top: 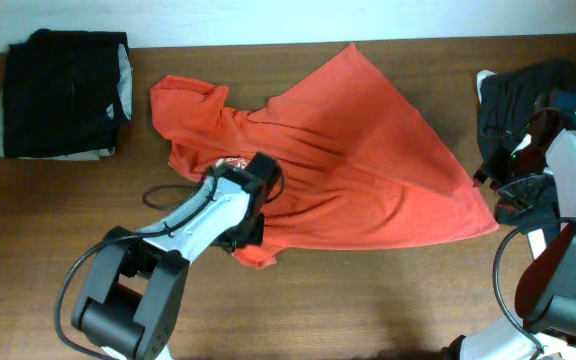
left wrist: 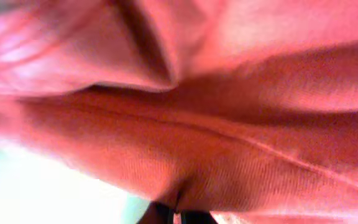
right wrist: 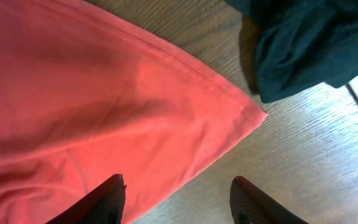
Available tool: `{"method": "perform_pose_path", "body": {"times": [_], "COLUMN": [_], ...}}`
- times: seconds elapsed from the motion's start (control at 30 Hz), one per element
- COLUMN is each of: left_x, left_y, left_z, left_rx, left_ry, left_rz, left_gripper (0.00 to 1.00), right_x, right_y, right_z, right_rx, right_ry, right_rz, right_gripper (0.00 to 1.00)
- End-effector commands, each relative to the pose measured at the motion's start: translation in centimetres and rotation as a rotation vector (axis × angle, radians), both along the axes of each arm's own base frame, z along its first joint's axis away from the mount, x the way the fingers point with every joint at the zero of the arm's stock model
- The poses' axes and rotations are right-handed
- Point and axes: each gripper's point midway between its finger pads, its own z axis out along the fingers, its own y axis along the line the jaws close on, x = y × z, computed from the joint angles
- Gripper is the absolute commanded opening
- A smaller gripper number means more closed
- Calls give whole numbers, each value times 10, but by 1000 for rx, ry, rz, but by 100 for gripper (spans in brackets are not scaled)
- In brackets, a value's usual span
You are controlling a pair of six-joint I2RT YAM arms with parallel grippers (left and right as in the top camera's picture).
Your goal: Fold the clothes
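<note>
Red-orange T-shirt (top: 358, 150): it is spread unfolded across the middle of the table (top: 368, 310), rumpled at its left end and drawn to a point at the right. No neat fold can be made out in it.

Folded black stack (top: 63, 95): it is set at the far left corner of the table, apart from the shirt. It is judged to be finished work.

Loose black garment (top: 523, 95): it is heaped at the far right edge, just beside the shirt's right corner. It is judged to be waiting its turn.

Left claw (top: 256, 180): it is lowered onto the crumpled left part of the shirt. In the left wrist view only red cloth is seen close up, so it cannot be told whether cloth is pinched.

Right claw (right wrist: 179, 182): the fingers are held wide apart above the shirt's hem corner (right wrist: 253, 116), with nothing gripped.

Progress: the task is judged to be at an early stage for the shirt. Flattening and every fold are left to be done, then the black heap.
</note>
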Motion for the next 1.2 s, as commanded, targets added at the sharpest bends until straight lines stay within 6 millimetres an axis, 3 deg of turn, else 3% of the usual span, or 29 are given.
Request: {"method": "perform_pose_path", "body": {"times": [0.0,0.07,0.17,0.23,0.33,0.4,0.47,0.5,0.53,0.57,0.67,0.7,0.73,0.8,0.87,0.9,0.93,1.03,1.1,1.17], "left_x": [19,-4,-48,-73,-127,-171,-185,-179,-171,-159,-112,-84,-54,-8,27,29,32,49,51,50], "left_y": [8,26,50,56,45,54,53,45,38,31,35,36,36,56,81,89,99,118,131,161], "left_z": [64,103,128,123,80,59,58,57,56,54,68,76,78,72,51,37,18,-12,-19,-27], "left_rx": [24,43,96,125,81,171,196,145,93,37,51,41,-8,-85,-207,-221,-209,-197,-192,-181], "left_ry": [-139,-183,-127,-32,206,306,281,226,182,122,-96,-198,-275,-327,-306,-266,-225,-224,-227,-227], "left_rz": [83,176,297,333,361,422,438,426,415,404,377,352,322,353,413,447,461,522,565,649], "left_gripper": [1,1,1,1,1,1,1,11,50,80,85,84,74,39,12,7,6,7,7,6], "right_x": [5,5,9,14,20,20,19,19,19,19,18,16,15,11,8,4,1,-6,-9,-13], "right_y": [1,1,15,30,50,51,51,51,51,51,51,53,57,73,95,101,103,104,105,104], "right_z": [8,8,8,8,8,8,8,8,8,8,8,8,7,0,-17,-25,-33,-50,-59,-72], "right_rx": [-9,-8,-7,-7,-10,-13,-13,-12,-12,-12,-11,-6,-4,2,5,6,8,12,13,12], "right_ry": [-27,-27,-26,-28,-36,-35,-33,-34,-33,-34,-29,-24,-17,4,13,19,24,30,32,27], "right_rz": [16,16,57,102,164,175,175,175,175,182,186,196,209,258,320,337,343,344,343,325], "right_gripper": [58,58,58,58,58,58,59,59,59,59,65,65,63,33,9,7,6,4,4,4]}}
